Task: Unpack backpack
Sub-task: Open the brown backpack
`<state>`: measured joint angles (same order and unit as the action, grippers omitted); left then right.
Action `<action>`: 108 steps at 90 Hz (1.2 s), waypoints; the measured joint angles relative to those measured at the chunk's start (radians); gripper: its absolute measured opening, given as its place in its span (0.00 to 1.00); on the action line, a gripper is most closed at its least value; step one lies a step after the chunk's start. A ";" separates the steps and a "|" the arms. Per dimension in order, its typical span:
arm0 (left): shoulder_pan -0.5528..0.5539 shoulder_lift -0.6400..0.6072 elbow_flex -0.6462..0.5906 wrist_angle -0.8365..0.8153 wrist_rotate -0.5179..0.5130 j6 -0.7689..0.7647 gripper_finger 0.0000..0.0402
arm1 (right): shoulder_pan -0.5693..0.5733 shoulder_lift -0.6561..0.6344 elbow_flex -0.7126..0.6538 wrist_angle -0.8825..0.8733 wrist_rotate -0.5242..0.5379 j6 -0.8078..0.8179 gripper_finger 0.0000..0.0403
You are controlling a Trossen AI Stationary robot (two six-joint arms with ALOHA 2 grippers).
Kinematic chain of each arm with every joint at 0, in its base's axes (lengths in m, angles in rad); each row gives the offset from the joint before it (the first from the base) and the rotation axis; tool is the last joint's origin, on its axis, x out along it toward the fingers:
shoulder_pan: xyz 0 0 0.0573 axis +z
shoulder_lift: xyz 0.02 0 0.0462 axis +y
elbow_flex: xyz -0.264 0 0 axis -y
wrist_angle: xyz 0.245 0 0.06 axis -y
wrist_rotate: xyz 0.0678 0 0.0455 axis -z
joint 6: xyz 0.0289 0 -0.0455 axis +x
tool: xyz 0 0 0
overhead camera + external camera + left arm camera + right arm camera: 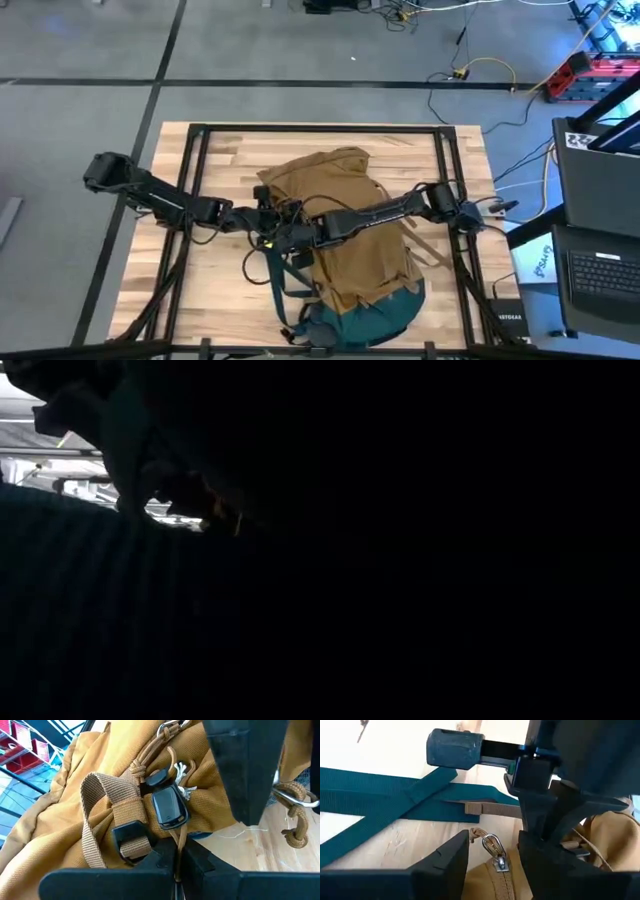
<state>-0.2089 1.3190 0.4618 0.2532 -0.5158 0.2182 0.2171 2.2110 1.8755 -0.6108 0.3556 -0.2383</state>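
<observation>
- While the backpack (pixel 350 240) lay flat in the middle of the table (pixel 220 290), with its teal base at the near edge, both grippers were held close together at its left side.
- In the left wrist view, the left gripper (pixel 177 862) was seen with its fingers almost closed on a thin tan cord (pixel 179 840). That cord led up past a black buckle (pixel 167 807) on the tan fabric.
- In the right wrist view, the right gripper (pixel 492 852) was seen with its fingers apart. Nothing was held between them, and a metal zip pull (pixel 495 851) sat in the gap, at the end of the zip (pixel 497 882).
- The teal straps (pixel 375 795) were spread on the wood beside the bag.
- Nothing could be made out in the low view, which was dark.
- The step in hand was judged to be the opening of the bag; it looked shut, and nothing was seen taken out.
- For the next move, the zip pull would need to be pinched by the right gripper and drawn along the zip, while the fabric was kept tight by the left gripper.
</observation>
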 joint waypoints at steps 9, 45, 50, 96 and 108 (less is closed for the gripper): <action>0.000 0.000 0.000 0.002 0.000 0.000 0.00 | -0.001 0.001 0.000 -0.005 0.001 -0.002 0.36; 0.000 0.000 0.000 0.018 0.024 -0.001 0.00 | -0.014 0.001 0.000 -0.027 0.027 0.000 0.03; 0.000 0.000 0.000 0.019 0.024 -0.001 0.00 | -0.014 0.001 0.000 -0.027 0.035 -0.002 0.03; 0.035 -0.003 0.004 0.000 0.027 -0.009 0.00 | 0.055 0.001 0.107 -0.147 0.162 0.006 0.03; 0.039 -0.003 0.005 -0.005 0.018 -0.009 0.00 | 0.078 0.001 0.142 -0.234 0.207 0.064 0.02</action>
<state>-0.1699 1.3155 0.4667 0.2485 -0.4976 0.2089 0.2951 2.2116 2.0175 -0.8450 0.5622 -0.1739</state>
